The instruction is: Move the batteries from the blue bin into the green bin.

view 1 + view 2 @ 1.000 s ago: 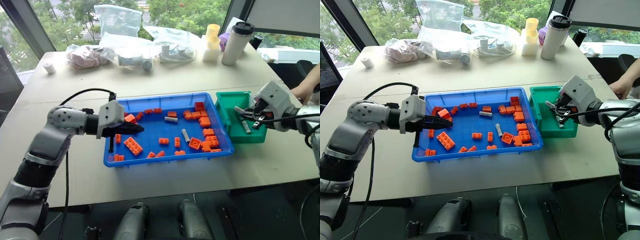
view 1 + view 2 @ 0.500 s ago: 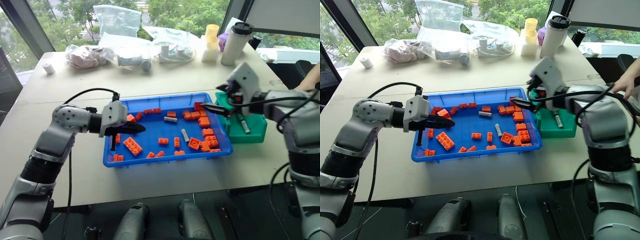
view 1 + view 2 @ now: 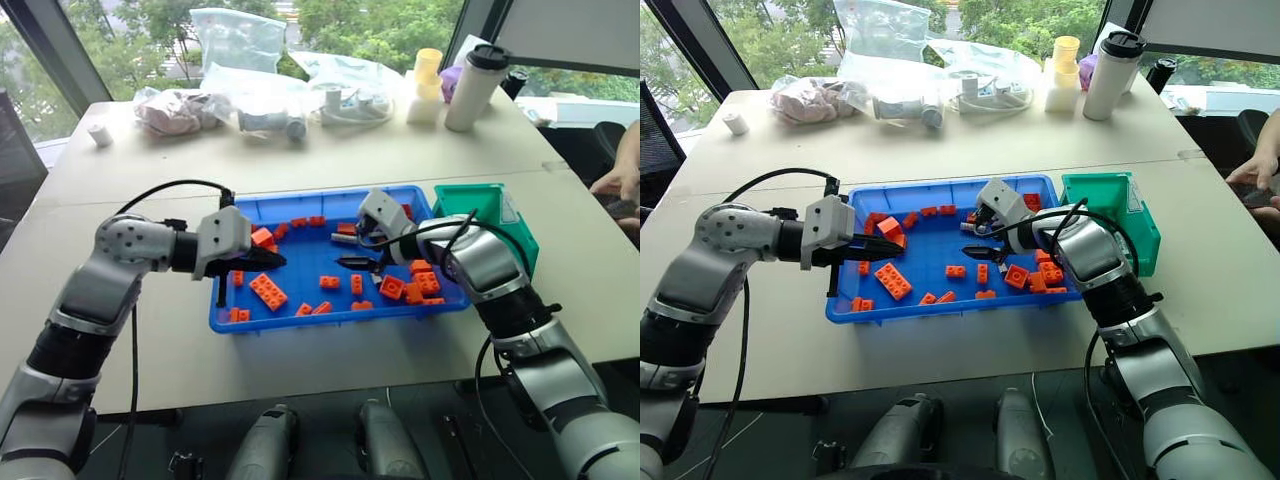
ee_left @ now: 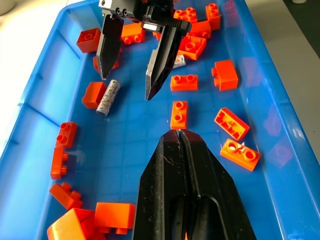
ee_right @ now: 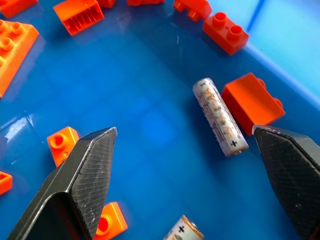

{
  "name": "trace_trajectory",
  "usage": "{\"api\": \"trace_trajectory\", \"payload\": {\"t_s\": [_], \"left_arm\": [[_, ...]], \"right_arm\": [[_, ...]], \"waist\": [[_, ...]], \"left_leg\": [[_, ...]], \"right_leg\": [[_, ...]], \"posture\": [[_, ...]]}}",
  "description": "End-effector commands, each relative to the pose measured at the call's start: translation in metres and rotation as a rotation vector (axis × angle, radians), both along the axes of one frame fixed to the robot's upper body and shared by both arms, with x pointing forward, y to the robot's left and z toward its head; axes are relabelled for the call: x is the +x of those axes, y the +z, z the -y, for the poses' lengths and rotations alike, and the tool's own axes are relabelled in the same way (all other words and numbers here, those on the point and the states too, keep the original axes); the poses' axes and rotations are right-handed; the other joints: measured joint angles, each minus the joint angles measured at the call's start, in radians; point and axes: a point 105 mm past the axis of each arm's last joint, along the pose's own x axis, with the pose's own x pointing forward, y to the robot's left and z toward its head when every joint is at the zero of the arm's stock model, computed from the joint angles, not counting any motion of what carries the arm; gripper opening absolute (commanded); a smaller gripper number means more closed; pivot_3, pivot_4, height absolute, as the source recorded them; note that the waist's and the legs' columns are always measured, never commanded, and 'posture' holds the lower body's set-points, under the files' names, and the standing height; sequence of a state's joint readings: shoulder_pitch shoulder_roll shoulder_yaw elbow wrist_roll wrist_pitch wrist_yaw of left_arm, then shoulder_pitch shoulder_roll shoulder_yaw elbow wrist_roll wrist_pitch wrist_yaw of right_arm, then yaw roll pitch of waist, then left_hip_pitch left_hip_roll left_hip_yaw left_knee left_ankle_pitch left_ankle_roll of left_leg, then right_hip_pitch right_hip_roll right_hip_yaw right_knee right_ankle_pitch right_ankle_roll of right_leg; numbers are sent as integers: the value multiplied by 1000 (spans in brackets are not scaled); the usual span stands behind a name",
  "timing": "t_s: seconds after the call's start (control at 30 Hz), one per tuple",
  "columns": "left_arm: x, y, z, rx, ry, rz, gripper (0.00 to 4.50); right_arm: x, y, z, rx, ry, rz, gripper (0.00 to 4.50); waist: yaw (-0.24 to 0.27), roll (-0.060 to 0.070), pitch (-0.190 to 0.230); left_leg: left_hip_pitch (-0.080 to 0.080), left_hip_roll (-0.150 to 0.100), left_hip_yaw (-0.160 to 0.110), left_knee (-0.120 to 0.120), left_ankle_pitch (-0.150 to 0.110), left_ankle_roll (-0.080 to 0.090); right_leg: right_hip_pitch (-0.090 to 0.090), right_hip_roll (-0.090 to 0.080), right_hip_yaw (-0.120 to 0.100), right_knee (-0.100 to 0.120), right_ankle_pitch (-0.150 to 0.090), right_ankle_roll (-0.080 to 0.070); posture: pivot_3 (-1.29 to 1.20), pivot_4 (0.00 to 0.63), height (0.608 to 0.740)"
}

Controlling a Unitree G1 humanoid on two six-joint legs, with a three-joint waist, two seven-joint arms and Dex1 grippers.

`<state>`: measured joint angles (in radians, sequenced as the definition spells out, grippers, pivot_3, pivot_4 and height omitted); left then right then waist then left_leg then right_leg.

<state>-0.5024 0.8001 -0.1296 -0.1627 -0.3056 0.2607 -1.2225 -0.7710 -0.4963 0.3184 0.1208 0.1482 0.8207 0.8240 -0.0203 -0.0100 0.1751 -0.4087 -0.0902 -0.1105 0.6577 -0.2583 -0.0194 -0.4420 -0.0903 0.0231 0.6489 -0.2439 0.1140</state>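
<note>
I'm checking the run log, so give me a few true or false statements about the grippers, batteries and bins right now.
1. The right gripper is open over the blue bin. True.
2. The left gripper is open. False: its fingers are shut.
3. A battery lies beside an orange brick. True.
4. The right gripper holds a battery. False: it holds nothing.
5. The green bin sits on the left gripper's side of the blue bin. False: it sits on the right gripper's side.

Blue bin [image 3: 232,322] (orange bricks [image 3: 266,291]), green bin [image 3: 478,203].
</note>
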Motion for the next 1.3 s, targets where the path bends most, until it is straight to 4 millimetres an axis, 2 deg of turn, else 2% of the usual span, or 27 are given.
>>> {"api": "trace_trajectory", "payload": {"t_s": [0.03,0.3,0.33,0.4,0.57,0.63,0.73,0.83,0.9,0.97,1.1,1.2,1.3], "left_arm": [[-2,14,-4,-9,17,53,0],[-2,14,-5,-2,29,56,0],[-2,14,-6,-1,30,57,0],[-3,14,-5,-1,29,59,0],[-3,14,-5,2,26,62,0],[-3,14,-4,3,25,62,0],[-3,13,-3,8,19,61,0],[-2,12,-1,6,7,60,0],[-2,11,1,5,-4,57,0],[-1,10,2,4,-12,55,0],[2,7,4,8,-28,56,0],[4,6,7,5,-44,57,0],[6,5,10,4,-59,60,0]], "right_arm": [[4,13,-4,-4,25,54,4454],[11,-1,-17,33,35,-6,4454],[12,-2,-18,32,36,-7,3930],[13,-4,-21,29,39,-7,3165],[11,1,-24,16,57,23,509],[11,4,-23,10,57,45,509],[10,33,-12,10,33,151,509],[5,79,18,64,-73,262,509],[0,107,55,83,-202,320,509],[-7,120,88,60,-301,352,509],[-25,118,141,-39,-443,342,509],[-37,105,166,-85,-511,293,509],[-46,86,177,-130,-529,238,509]], "waist": [[1,0,0],[1,0,0],[1,0,0],[2,0,0],[2,0,0],[1,0,0],[4,0,0],[9,1,0],[15,1,0],[21,1,0],[23,0,0],[19,0,0],[14,0,0]], "left_leg": [[0,0,0,0,0,0],[0,0,0,0,-1,2],[0,0,0,0,-1,2],[0,0,0,0,-1,1],[0,0,0,0,-1,1],[0,0,0,0,-1,1],[0,0,0,0,-1,1],[0,0,0,0,-1,2],[0,-1,0,0,-2,3],[0,-1,-1,1,-2,4],[1,0,0,0,-3,5],[1,0,2,0,-3,6],[1,0,2,0,-3,6]], "right_leg": [[0,0,0,0,0,0],[0,0,0,0,0,0],[0,0,0,0,0,0],[0,0,0,0,0,0],[0,0,0,0,0,0],[0,0,0,0,0,0],[0,0,0,0,0,0],[0,0,0,0,0,0],[0,-1,0,0,0,0],[1,-1,-1,-1,0,0],[2,-1,-1,-1,0,0],[2,-1,0,-1,0,0],[2,-1,0,-1,0,0]], "posture": [[0,150,740],[0,150,740],[0,150,740],[0,150,740],[0,150,740],[0,150,740],[0,150,740],[0,150,740],[0,150,740],[0,150,740],[0,150,740],[0,150,740],[0,150,740]]}}
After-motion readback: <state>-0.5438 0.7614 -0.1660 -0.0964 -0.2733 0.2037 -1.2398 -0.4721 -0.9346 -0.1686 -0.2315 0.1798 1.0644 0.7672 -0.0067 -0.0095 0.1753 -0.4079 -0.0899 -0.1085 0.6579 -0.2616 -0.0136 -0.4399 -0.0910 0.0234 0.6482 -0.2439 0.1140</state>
